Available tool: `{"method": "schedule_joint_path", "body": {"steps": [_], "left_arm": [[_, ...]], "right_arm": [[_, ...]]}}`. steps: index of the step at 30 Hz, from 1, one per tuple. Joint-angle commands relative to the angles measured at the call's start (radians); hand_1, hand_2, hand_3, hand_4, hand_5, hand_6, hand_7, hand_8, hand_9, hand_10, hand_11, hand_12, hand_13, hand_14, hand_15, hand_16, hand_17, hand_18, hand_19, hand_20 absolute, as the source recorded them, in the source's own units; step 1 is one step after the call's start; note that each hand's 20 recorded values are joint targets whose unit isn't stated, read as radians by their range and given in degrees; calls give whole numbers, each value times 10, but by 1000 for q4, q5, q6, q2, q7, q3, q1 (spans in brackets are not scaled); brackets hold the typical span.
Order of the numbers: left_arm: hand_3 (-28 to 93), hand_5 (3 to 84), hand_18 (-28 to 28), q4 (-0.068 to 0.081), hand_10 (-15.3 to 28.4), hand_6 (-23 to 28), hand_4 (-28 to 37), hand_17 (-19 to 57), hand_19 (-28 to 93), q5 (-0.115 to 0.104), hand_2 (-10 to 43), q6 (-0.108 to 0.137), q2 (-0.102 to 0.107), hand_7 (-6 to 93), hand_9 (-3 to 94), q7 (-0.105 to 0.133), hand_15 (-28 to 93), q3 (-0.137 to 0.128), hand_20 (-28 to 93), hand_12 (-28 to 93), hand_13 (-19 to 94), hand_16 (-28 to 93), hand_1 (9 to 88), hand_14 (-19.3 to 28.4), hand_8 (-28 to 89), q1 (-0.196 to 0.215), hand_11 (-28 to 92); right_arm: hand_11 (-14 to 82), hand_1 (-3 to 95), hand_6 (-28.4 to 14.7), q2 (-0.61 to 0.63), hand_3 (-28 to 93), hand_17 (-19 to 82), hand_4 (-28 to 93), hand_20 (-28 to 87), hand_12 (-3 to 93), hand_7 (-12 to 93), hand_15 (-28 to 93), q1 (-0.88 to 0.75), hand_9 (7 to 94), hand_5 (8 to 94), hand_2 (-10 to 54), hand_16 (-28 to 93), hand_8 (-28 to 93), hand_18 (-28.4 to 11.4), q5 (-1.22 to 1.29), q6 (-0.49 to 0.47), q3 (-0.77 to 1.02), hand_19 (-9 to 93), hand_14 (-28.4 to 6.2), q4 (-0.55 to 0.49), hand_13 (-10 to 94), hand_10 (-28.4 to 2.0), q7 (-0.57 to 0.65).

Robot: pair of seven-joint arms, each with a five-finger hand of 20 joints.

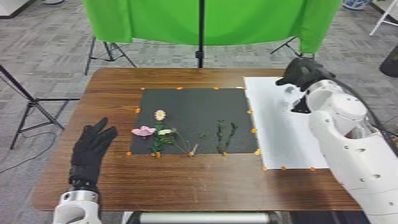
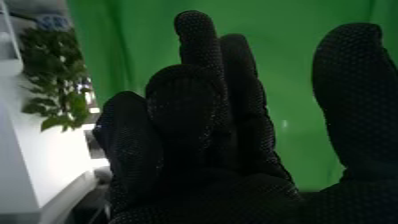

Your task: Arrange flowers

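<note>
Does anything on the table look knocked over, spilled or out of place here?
Nothing clearly stands out: flowers and stems lie on the black mat, the white sheet beside it looks flat, and I see no spill. The clear item by the right hand is too faint to judge.

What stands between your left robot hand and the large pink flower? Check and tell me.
Nothing visible stands in the way: between the left robot hand and the large pink flower lie only flat tabletop and the edge of the black mat.
</note>
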Motion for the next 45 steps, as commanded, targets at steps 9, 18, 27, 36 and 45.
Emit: {"method": "schedule_joint_path", "body": {"steps": [9,18,27,36,45], "left_arm": [[633,406,122,0,122,35,-283,63,50,8,34,-4,-15,73,444,-7,101,7,192,145,350,32,152,146,-58,15,145],[633,406,122,-6,122,35,-283,63,49,8,34,-2,-10,73,443,-9,101,0,192,145,349,32,152,145,-58,26,144],[635,407,122,-2,122,36,-283,63,50,13,32,-19,-8,73,444,-22,101,4,192,146,349,32,157,145,-58,14,145],[633,407,122,11,121,35,-283,62,50,15,33,-33,-12,73,443,-27,101,8,192,145,348,32,158,145,-58,-14,145],[636,407,122,14,122,35,-283,62,49,9,29,-28,-14,71,441,-23,100,-2,191,146,346,33,157,146,-58,-12,143]], "right_arm": [[168,352,2,-83,640,614,-150,606,205,155,641,-76,761,603,-95,334,-86,-119,-168,47,2,932,-39,183,846,-142,-73],[95,621,-13,-33,539,676,-141,613,368,204,616,-80,919,791,-95,344,94,-105,-87,365,-53,932,-17,149,916,-85,-104],[108,622,-11,-11,546,685,-141,624,373,209,612,25,926,799,-95,353,98,-102,75,351,-295,932,-11,-61,925,-83,-180],[104,606,-4,-75,559,680,-146,631,376,213,614,51,922,792,-95,360,95,-97,69,251,-484,932,-10,-92,919,-79,-265],[101,597,2,-86,564,672,-151,638,379,223,620,22,911,780,-95,362,88,-98,46,175,-507,932,-10,-89,909,-83,-272]]}}
